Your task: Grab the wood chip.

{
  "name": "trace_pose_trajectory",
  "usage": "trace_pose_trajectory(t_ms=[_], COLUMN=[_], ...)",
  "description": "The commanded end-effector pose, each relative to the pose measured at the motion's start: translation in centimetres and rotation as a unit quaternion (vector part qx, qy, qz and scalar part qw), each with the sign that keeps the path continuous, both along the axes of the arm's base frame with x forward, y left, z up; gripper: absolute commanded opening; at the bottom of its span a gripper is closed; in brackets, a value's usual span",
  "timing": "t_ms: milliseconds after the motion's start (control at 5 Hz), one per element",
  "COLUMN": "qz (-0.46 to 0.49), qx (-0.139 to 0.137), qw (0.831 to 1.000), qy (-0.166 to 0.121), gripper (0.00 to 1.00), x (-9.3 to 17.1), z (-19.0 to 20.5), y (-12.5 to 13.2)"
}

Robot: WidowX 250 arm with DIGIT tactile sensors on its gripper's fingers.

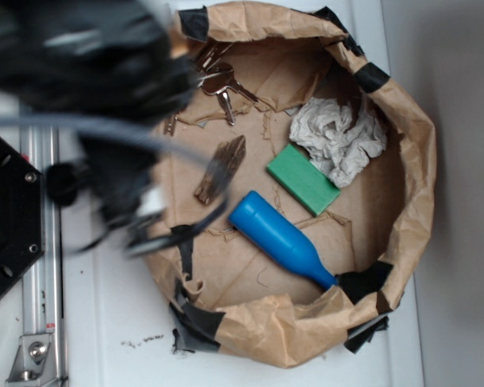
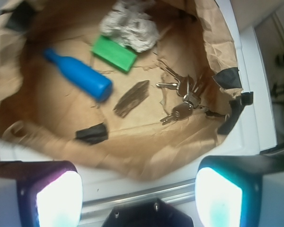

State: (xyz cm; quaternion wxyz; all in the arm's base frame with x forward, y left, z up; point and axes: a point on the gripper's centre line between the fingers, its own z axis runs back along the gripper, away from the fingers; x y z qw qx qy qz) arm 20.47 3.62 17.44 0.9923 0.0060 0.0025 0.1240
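Lab bench; metal rail [image 1: 40, 242]

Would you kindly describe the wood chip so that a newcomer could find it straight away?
Look inside the round brown paper basket. Near the middle of its floor, between the blue bottle and the keys, lies the wood chip. It is the only flat, dark brown, rough sliver with streaky grain, duller than the metal keys.

one wood chip [image 1: 221, 168] [image 2: 131, 98] is lying in one brown paper nest [image 1: 403, 121] [image 2: 213, 42]. one blue bottle [image 1: 279, 238] [image 2: 78, 74], one green block [image 1: 302, 178] [image 2: 114, 53], one crumpled paper wad [image 1: 339, 137] [image 2: 128, 26] and one bunch of keys [image 1: 222, 81] [image 2: 182, 101] are sharing it. several black tape patches are edging the rim; the exact number is unclear.
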Motion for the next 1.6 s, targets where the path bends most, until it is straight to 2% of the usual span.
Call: trace_pose_trajectory(t_ms=[0, 200, 400, 600, 800, 1200, 1400], qz=[0.138, 0.191, 0.201, 0.222, 0.211, 0.204, 0.223], qx=[-0.024, -0.043, -0.044, -0.057, -0.041, -0.027, -0.029], qw=[0.987, 0.976, 0.975, 0.970, 0.974, 0.976, 0.972], qy=[-0.074, -0.095, -0.087, -0.074, -0.067, -0.069, -0.065], gripper=[1.00, 1.00, 1.00, 1.00, 1.00, 1.00, 1.00], x=[2.8, 4.3, 6.4, 6.9, 6.6, 4.3, 3.6], z=[-3.5, -6.7, -9.0, -10.5, -11.6, -12.0, -12.5], y=[1.9, 0.0, -0.9, -0.2, -0.7, -0.8, 0.7])
